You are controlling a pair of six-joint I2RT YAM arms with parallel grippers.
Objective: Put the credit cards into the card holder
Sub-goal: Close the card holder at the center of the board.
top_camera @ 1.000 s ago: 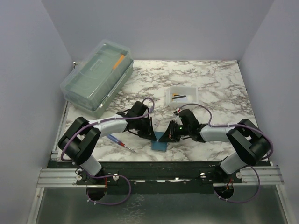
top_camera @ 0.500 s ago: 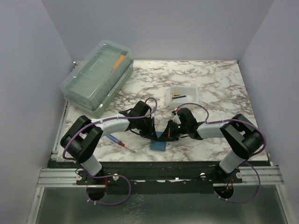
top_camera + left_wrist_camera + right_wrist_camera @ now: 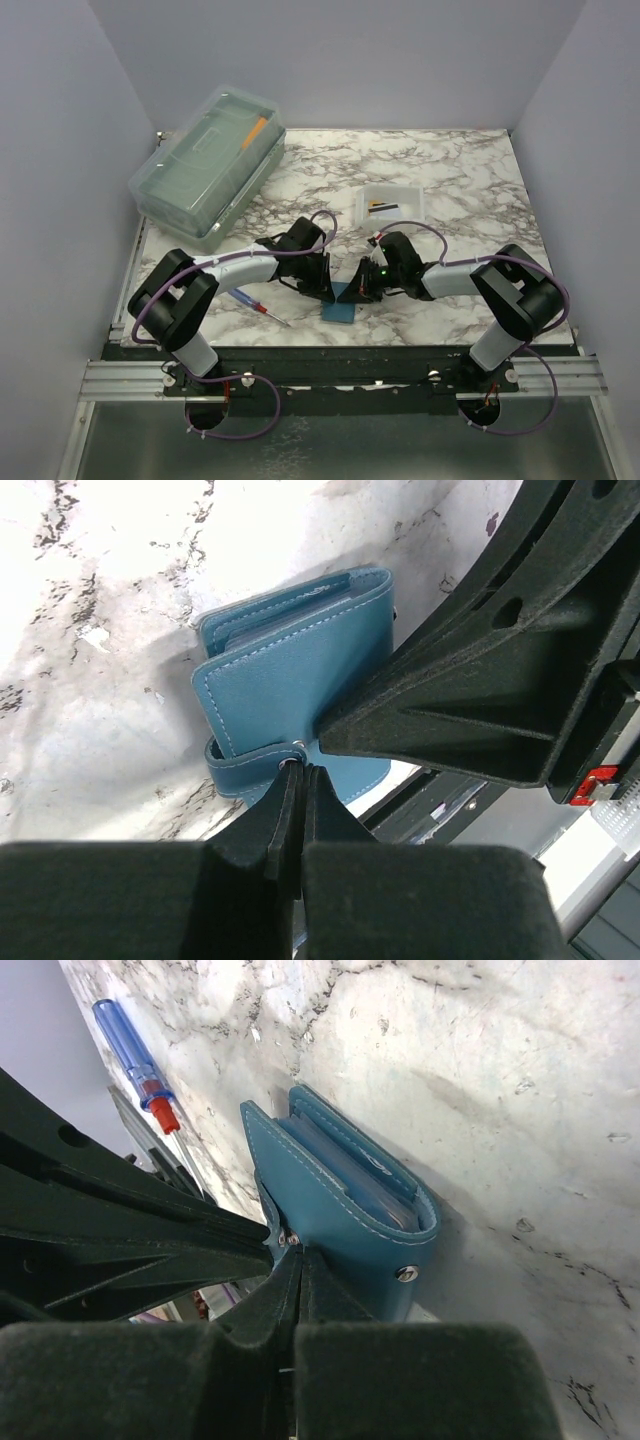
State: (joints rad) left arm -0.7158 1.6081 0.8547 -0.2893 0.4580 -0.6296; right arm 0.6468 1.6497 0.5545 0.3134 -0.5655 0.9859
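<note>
The teal card holder (image 3: pixel 343 310) lies folded near the table's front edge, with clear inner pockets showing at its open side (image 3: pixel 345 1175). My left gripper (image 3: pixel 328 291) and right gripper (image 3: pixel 357 293) meet over it from either side. Both are shut, and their tips touch its small snap tab (image 3: pixel 262 761). In the left wrist view the left gripper (image 3: pixel 297 772) meets the tab while a right finger (image 3: pixel 470 695) crosses the card holder (image 3: pixel 290 675). No part of the tab shows between either pair of fingers. The credit cards (image 3: pixel 385 207), one yellow-gold and one dark, lie in a small white tray.
The white tray (image 3: pixel 410 196) stands behind the grippers. A big clear lidded box (image 3: pixel 205 165) fills the back left. A blue and red screwdriver (image 3: pixel 256 305) lies left of the card holder. The table's front edge runs just below the card holder.
The right arm has folded in and kept its gripper at the card holder. The left gripper has barely moved. The card holder has stayed in place.
</note>
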